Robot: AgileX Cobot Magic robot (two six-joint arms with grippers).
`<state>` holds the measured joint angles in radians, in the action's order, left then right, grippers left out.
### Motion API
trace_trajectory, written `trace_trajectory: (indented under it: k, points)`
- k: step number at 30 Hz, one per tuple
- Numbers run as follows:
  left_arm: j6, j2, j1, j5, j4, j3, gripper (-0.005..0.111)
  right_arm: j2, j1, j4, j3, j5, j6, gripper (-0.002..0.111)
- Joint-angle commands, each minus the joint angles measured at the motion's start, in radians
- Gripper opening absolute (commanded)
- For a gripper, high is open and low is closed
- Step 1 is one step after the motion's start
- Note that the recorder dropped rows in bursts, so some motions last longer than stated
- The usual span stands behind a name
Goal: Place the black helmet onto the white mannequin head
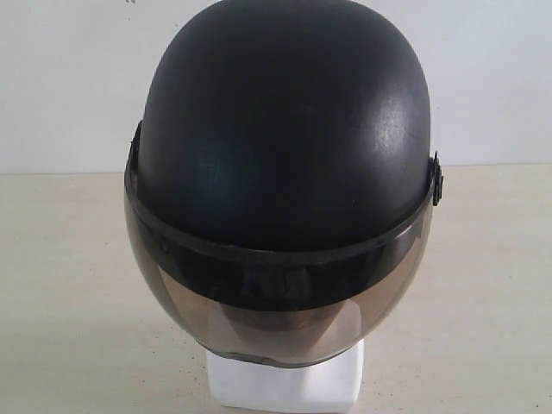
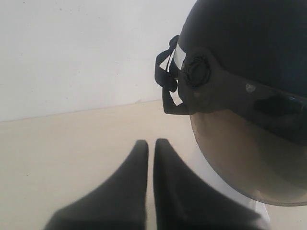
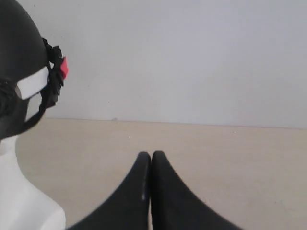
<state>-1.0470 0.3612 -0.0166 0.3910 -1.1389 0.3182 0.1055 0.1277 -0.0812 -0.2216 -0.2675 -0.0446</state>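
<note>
The black helmet [image 1: 285, 121] sits on the white mannequin head, whose blocky neck base [image 1: 285, 384] shows under the smoky visor [image 1: 276, 310]; the face is hidden behind the visor. In the left wrist view the black helmet [image 2: 240, 43] with its side pivot and hanging strap [image 2: 165, 76] is beside and apart from my left gripper [image 2: 151, 142], which is shut on nothing. The right wrist view shows the black helmet [image 3: 17, 57], its strap with a red buckle [image 3: 63, 67] and the white mannequin head [image 3: 19, 191], well away from my right gripper [image 3: 151, 154], also shut and empty. Neither gripper appears in the exterior view.
A beige tabletop [image 1: 69, 285] surrounds the head. A plain white wall [image 1: 69, 78] stands behind it, meeting the table at a straight edge.
</note>
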Motion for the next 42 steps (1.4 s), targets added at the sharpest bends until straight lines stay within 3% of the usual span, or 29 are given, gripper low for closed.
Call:
trace_trajectory:
  k: [1,7,14,42]
  points:
    - [-0.003,-0.006,-0.003,0.003,-0.006,-0.002,0.004,-0.066,-0.018,0.008,0.090,0.005,-0.016,0.000]
    - [-0.003,-0.006,-0.003,0.003,-0.006,-0.002,0.004,-0.105,-0.018,0.008,0.222,0.062,-0.014,0.000]
    - [-0.003,-0.006,-0.003,0.003,-0.006,-0.002,0.004,-0.105,-0.018,0.016,0.222,-0.060,-0.016,0.000]
    - [-0.003,-0.006,-0.003,0.000,-0.006,-0.002,0.004,-0.105,-0.018,0.016,0.222,-0.060,0.054,0.000]
